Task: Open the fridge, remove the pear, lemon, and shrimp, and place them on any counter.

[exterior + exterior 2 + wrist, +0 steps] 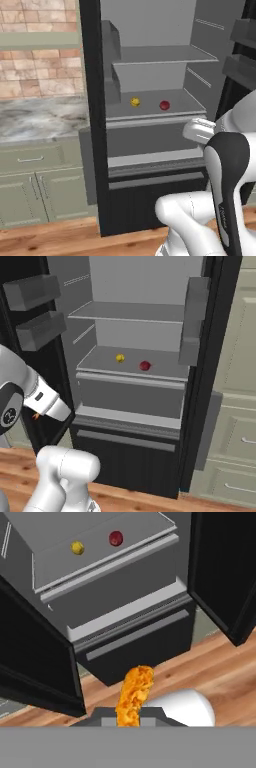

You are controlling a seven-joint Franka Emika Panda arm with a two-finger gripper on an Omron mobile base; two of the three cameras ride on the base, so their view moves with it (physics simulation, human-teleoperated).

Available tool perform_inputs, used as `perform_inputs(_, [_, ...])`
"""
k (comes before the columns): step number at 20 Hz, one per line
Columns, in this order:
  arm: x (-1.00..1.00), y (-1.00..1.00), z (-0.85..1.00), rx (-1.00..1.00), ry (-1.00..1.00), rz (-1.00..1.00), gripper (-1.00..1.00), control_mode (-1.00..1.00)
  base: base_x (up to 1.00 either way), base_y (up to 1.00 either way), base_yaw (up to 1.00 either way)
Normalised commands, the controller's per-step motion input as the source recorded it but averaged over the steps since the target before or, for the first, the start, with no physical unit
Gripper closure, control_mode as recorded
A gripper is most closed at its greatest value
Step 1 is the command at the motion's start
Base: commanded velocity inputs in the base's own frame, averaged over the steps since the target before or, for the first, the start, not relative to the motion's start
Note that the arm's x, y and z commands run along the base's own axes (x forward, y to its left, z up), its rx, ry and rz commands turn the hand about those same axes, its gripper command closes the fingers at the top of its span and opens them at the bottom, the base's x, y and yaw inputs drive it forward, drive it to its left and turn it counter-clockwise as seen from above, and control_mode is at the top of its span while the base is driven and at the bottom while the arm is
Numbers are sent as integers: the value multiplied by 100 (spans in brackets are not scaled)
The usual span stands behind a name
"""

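Wood flooring runs under the fridge, and from the hand camera I look down over it from outside the cabinet. My gripper has its jaws drawn in tight on the shrimp, a slim orange piece that sticks up from between the finger tips. Beyond the shrimp I see the black bottom drawer of the fridge and, to either side, the two black doors swung wide. Further back, on a grey shelf inside, the lemon and the pear sit near each other without touching, the lemon to the left in this view. From the left base camera I see the same pair, lemon left of pear, on the lower shelf with another shelf above them. To the left of the fridge in that view, the marble counter lies over pale green cabinets, with a brick wall behind it.
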Motion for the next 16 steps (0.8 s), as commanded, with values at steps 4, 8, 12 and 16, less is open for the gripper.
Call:
perform_inputs(4, [0, 0, 0, 0, 0, 0, 100, 100, -16, 71, 3])
perform_inputs(8, [0, 0, 0, 0, 0, 0, 100, 100, -33, 98, 5])
perform_inputs(12, [0, 0, 0, 0, 0, 0, 100, 100, -58, 99, 6])
perform_inputs(16, [0, 0, 0, 0, 0, 0, 100, 100, -11, 89, 3])
